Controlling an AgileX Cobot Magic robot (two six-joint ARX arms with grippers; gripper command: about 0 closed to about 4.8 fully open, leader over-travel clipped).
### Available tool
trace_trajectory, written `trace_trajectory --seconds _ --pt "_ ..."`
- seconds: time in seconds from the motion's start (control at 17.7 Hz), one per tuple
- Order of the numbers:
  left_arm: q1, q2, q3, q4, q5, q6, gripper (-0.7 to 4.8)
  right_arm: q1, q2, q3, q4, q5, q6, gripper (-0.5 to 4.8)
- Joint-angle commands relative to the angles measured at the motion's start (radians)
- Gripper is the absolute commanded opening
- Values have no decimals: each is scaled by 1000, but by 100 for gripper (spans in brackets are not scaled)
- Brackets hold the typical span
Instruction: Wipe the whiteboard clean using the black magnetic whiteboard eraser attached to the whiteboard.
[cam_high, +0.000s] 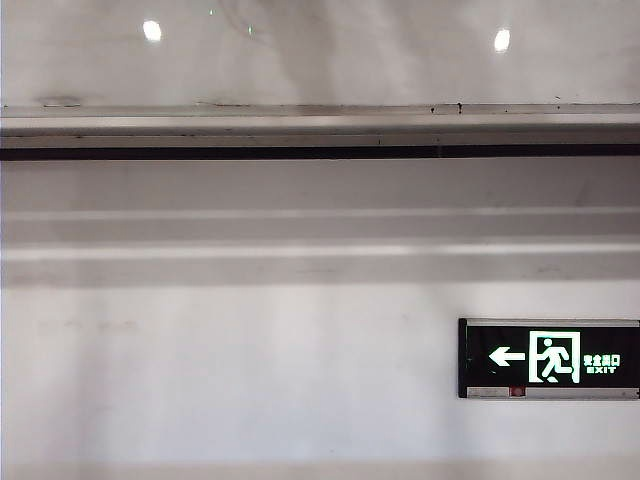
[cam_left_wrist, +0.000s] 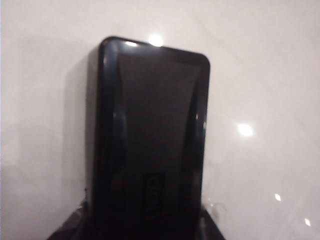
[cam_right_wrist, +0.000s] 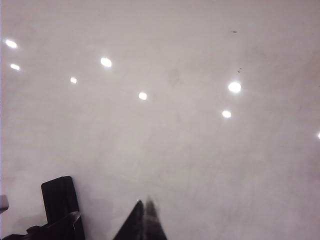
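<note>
Exterior view: whiteboard (cam_high: 320, 55) is filling the top band of the frame above its silver-grey rail (cam_high: 320, 125); exit sign (cam_high: 548, 358) is glowing at lower right.

Left wrist view: black magnetic whiteboard eraser (cam_left_wrist: 150, 135) is lying flat against the board, centre frame. The left tool (cam_left_wrist: 145, 227) is gripping its lower end.

Right wrist view: right tool (cam_right_wrist: 144, 222) is sitting at bottom centre, tips pressed together, empty, facing the board.
</note>
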Motion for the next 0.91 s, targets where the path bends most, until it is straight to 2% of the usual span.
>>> trace_trajectory --seconds 0.06,0.17,0.34,0.51,0.79,0.91 --pt "10 -4 7 -141 89 32 174 2 -4 3 11 2 4 -5" --pt "10 -2 6 -234 144 52 175 2 -4 3 13 2 4 -5" --pt "9 0 6 -354 148 153 175 2 -4 3 14 2 4 -5" --pt "9 -2 8 -444 178 212 175 2 -4 3 14 2 4 -5" --pt "10 -2 7 -460 119 217 192 2 -4 3 14 2 4 -5" --pt "10 -3 8 -461 94 217 317 2 -4 3 14 2 4 -5"
